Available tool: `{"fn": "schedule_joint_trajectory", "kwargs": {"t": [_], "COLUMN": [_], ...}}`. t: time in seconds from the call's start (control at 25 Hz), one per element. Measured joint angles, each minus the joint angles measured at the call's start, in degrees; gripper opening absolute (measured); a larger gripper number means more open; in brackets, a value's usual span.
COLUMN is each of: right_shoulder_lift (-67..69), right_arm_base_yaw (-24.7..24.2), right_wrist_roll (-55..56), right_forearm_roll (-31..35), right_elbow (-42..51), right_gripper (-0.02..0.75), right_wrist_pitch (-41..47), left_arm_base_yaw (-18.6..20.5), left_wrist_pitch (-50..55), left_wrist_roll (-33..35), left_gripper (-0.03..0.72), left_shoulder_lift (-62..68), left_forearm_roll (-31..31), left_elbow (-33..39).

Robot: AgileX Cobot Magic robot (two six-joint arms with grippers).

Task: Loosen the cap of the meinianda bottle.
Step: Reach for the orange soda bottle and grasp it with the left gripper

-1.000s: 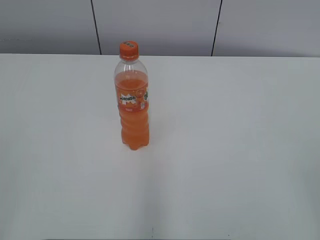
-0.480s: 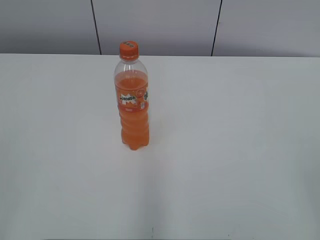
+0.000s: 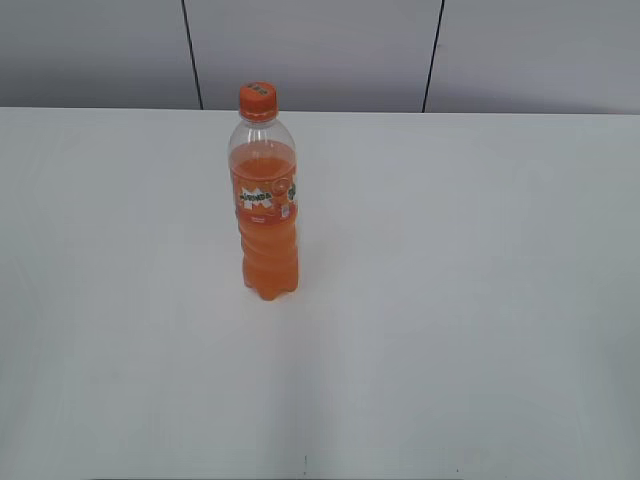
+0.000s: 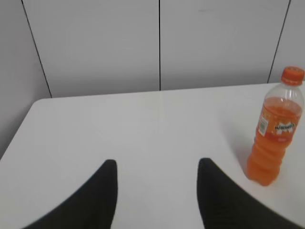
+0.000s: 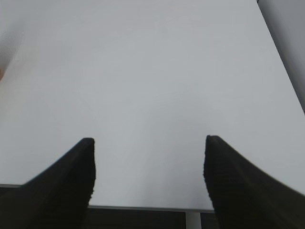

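Observation:
The meinianda bottle [image 3: 266, 210] stands upright on the white table [image 3: 450, 300], left of centre, with orange drink, an orange label and its orange cap [image 3: 257, 99] on top. It also shows in the left wrist view [image 4: 275, 133] at the right, with the cap [image 4: 292, 75] on. My left gripper [image 4: 156, 164] is open and empty, well short and left of the bottle. My right gripper [image 5: 148, 142] is open and empty over the table's near edge. Neither gripper shows in the exterior view.
A grey panelled wall [image 3: 320, 50] stands behind the table's far edge. The table's front edge [image 5: 143, 207] shows under my right gripper, and its left edge [image 4: 19, 129] in the left wrist view.

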Motion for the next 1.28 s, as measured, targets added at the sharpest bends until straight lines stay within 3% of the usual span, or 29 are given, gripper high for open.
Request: {"fn": "schedule_joint_trajectory", "kwargs": {"t": [0.32, 0.8, 1.28], "right_shoulder_lift": [0.0, 0.0, 0.0], "right_arm_base_yaw": [0.0, 0.0, 0.0], "right_wrist_roll": [0.0, 0.0, 0.0], "right_forearm_roll": [0.0, 0.0, 0.0], "right_elbow": [0.0, 0.0, 0.0], "right_gripper": [0.532, 0.532, 0.532], "right_wrist_pitch": [0.0, 0.0, 0.0], "left_arm_base_yaw": [0.0, 0.0, 0.0], "left_wrist_pitch": [-14.6, -44.8, -53.3], "left_wrist_roll": [1.1, 1.2, 1.2], "left_gripper": [0.417, 0.424, 0.41], "left_shoulder_lift": [12.6, 32.7, 40.6], "left_forearm_roll": [0.1, -0.1, -0.7], "left_elbow": [0.0, 0.0, 0.0]}}
